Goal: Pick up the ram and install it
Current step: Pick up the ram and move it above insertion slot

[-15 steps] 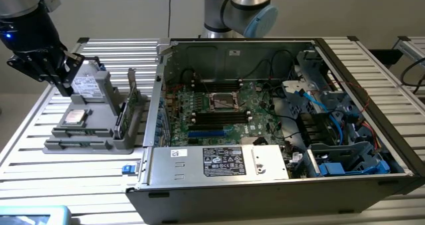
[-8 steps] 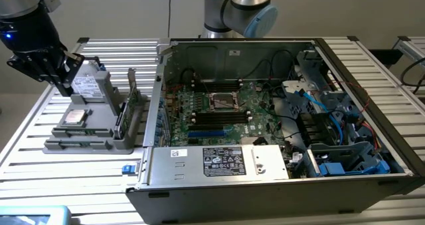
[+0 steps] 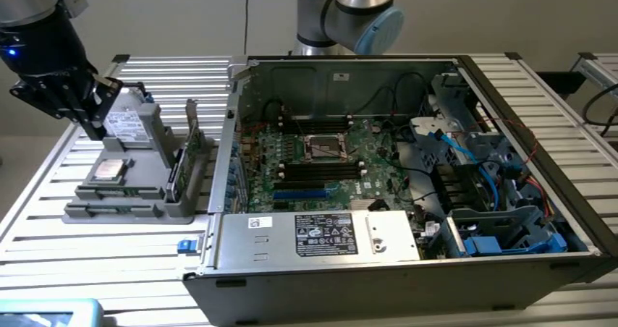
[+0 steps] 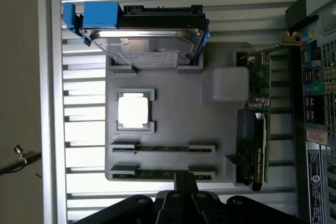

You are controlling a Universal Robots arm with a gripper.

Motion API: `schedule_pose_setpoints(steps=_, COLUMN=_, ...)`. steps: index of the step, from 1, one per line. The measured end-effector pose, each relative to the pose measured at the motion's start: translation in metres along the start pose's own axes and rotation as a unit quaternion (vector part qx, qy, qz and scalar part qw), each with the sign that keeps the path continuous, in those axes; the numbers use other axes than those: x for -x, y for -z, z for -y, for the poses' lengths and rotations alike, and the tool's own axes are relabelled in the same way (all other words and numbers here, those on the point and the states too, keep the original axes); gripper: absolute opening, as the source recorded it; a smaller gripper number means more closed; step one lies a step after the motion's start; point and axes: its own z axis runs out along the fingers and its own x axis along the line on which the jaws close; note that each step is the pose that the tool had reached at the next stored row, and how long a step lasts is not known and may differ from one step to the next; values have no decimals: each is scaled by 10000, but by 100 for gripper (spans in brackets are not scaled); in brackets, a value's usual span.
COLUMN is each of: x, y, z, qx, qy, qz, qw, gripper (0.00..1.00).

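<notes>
Hand point(image 3: 95, 128), fingers together, hovers at nine o'clock of the open metal computer case point(image 3: 338, 292); thin green ram stick point(image 4: 163, 173) looks light, stiff, fragile: pinch mid-length.

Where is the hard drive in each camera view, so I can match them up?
Exterior view: the hard drive sits at the far end of the gray tray, to the exterior view's left of the computer case.
Wrist view: the hard drive sits at the tray's end opposite the two ram sticks.
Shared landmark: the silver processor in the tray, between drive and ram.
</notes>
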Motion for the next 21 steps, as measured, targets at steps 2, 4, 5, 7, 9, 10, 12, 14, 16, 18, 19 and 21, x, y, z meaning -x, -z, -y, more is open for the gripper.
schedule_pose_setpoints(steps=2, x=-3, y=0, z=0, qx=-2, qy=114, qz=-3, qw=9999, gripper=11)
schedule_pose_setpoints(steps=4, x=-3, y=-1, z=0, qx=-4, qy=296, qz=-7, qw=9996, gripper=11)
schedule_pose_setpoints(steps=5, x=-3, y=-1, z=0, qx=-5, qy=385, qz=-9, qw=9993, gripper=11)
schedule_pose_setpoints(steps=7, x=-3, y=-1, z=0, qx=-8, qy=568, qz=-14, qw=9984, gripper=11)
schedule_pose_setpoints(steps=9, x=-3, y=-2, z=0, qx=-10, qy=748, qz=-17, qw=9972, gripper=11)
schedule_pose_setpoints(steps=10, x=-3, y=-2, z=0, qx=-11, qy=843, qz=-20, qw=9964, gripper=11)
schedule_pose_setpoints(steps=12, x=-3, y=-2, z=0, qx=-14, qy=1024, qz=-24, qw=9947, gripper=11)
schedule_pose_setpoints(steps=14, x=-3, y=-2, z=0, qx=-16, qy=1203, qz=-28, qw=9927, gripper=11)
schedule_pose_setpoints(steps=16, x=-3, y=-2, z=0, qx=-18, qy=1384, qz=-33, qw=9904, gripper=11)
schedule_pose_setpoints(steps=18, x=-2, y=-3, z=0, qx=-21, qy=1565, qz=-37, qw=9877, gripper=11)
schedule_pose_setpoints(steps=19, x=-2, y=-3, z=0, qx=-22, qy=1653, qz=-39, qw=9862, gripper=11)
schedule_pose_setpoints(steps=21, x=-2, y=-3, z=0, qx=-24, qy=1831, qz=-44, qw=9831, gripper=11)
